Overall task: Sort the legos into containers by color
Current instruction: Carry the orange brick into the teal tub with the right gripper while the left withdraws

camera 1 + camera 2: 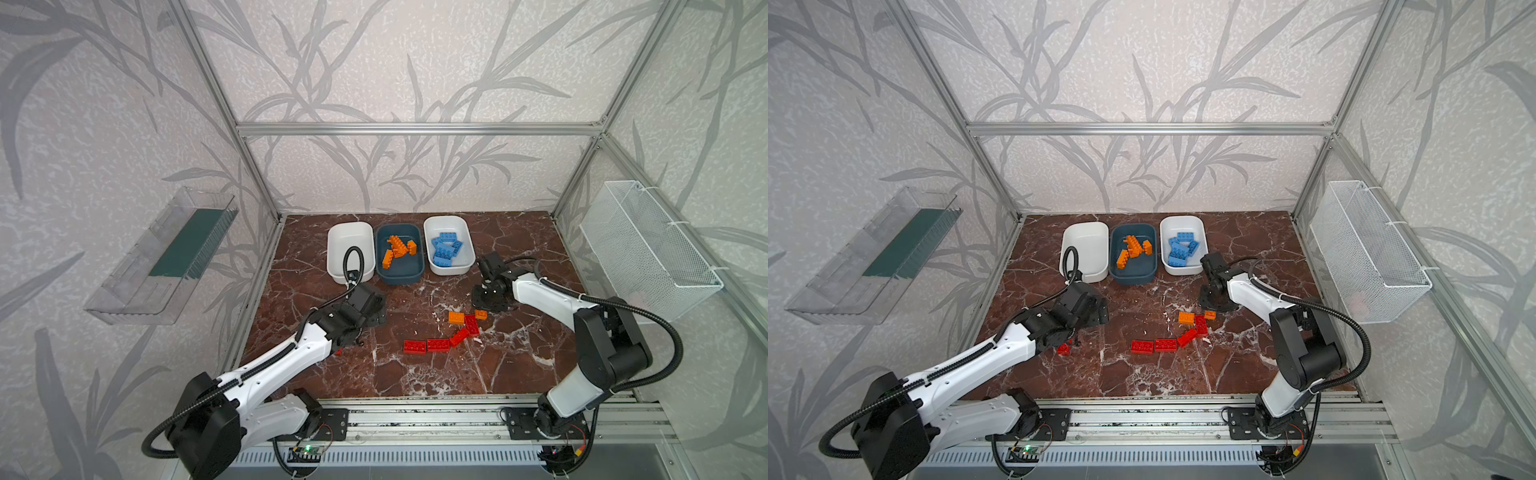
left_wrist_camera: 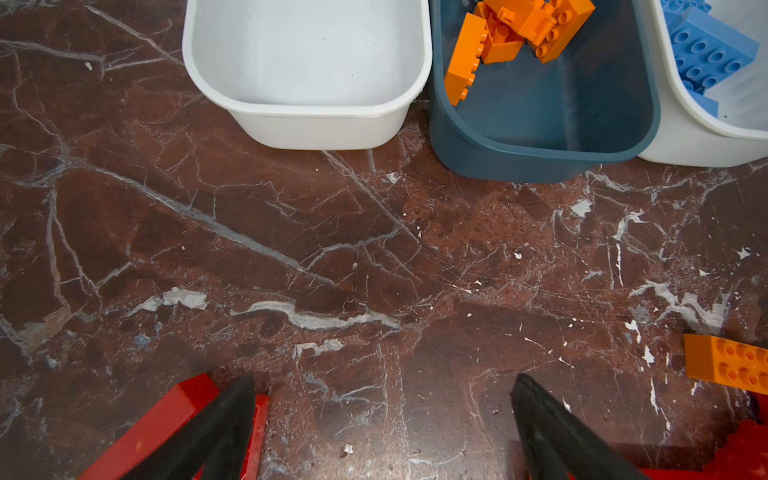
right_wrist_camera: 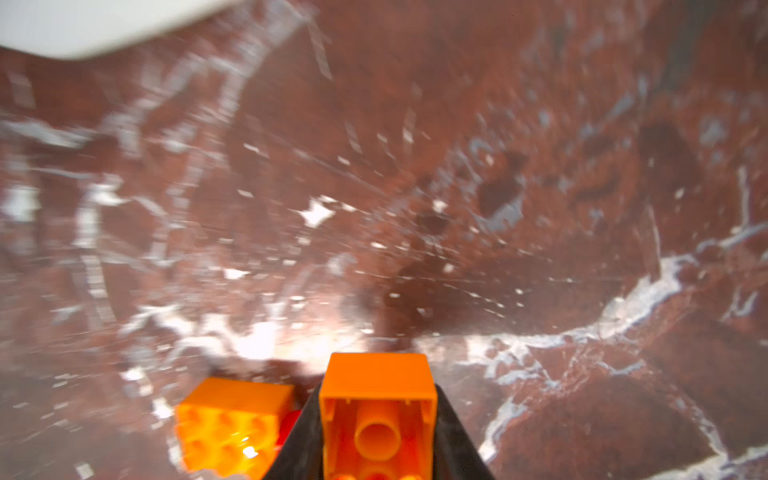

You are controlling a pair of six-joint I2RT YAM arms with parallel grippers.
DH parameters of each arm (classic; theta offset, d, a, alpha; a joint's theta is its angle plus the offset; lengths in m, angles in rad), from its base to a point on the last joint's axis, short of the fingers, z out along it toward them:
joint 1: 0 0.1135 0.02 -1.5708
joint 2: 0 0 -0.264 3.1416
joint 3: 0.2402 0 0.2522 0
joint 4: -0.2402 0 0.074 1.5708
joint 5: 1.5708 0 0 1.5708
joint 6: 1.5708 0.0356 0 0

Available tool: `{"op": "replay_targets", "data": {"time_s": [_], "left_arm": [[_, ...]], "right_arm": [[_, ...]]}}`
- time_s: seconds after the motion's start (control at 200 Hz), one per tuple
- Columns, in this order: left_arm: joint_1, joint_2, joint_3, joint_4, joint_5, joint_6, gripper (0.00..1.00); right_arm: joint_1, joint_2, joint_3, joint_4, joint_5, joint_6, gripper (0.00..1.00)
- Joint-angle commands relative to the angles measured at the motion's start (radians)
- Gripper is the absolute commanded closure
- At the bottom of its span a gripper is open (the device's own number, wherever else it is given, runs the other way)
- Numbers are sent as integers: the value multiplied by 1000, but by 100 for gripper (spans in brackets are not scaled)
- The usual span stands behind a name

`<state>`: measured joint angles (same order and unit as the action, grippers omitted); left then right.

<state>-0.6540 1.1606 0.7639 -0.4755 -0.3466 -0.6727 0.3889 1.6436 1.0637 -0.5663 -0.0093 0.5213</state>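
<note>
Though glossy, veined red-brown marble tabletop (image 1: 415,374) between leaf-patterned walls (image 1: 395,62).

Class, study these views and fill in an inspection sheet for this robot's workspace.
Surface: red-brown marble tabletop.
Job's things: left white tub empty; teal tub holds orange bricks; right white tub holds blue bricks; red bricks and an orange brick loose on the tabletop.
Clutter: nothing seen.
Grippers: left gripper open, beside two red bricks; right gripper shut on small orange brick.
Cables: black hoses loop along both arms.
Surroundings: clear wall tray, wire mesh basket, aluminium frame.
</note>
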Motion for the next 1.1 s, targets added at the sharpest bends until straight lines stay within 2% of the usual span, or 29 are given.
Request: {"op": "replay_targets", "data": {"time_s": [0.0, 0.115, 0.255, 0.375, 0.545, 0.79, 0.835, 0.915, 0.98, 1.025, 1.095], "left_arm": [[24, 25, 43, 1, -13, 12, 5], [92, 74, 70, -10, 25, 8, 5], [174, 108, 83, 6, 109, -18, 5], [184, 127, 101, 7, 113, -25, 5], [188, 174, 147, -38, 107, -26, 5], [189, 173, 168, -70, 105, -43, 5], [188, 165, 162, -73, 105, -45, 5], [188, 144, 147, -69, 111, -49, 5], [188, 126, 136, -68, 118, -53, 5], [187, 115, 132, -70, 122, -53, 5], [187, 96, 124, -71, 124, -53, 5]], "right_arm": [[27, -8, 95, -31, -54, -29, 73], [81, 57, 244, 6, -99, -48, 73], [123, 260, 493, -13, -142, -60, 73], [146, 413, 694, -30, -202, -78, 72], [172, 603, 965, -123, -214, -123, 72], [183, 793, 1235, -221, -226, -145, 71], [183, 820, 1274, -237, -227, -148, 65], [190, 830, 1308, -254, -225, -153, 44], [199, 805, 1293, -247, -216, -163, 31], [208, 770, 1264, -233, -202, -172, 25], [217, 709, 1201, -210, -186, -176, 23]]}}
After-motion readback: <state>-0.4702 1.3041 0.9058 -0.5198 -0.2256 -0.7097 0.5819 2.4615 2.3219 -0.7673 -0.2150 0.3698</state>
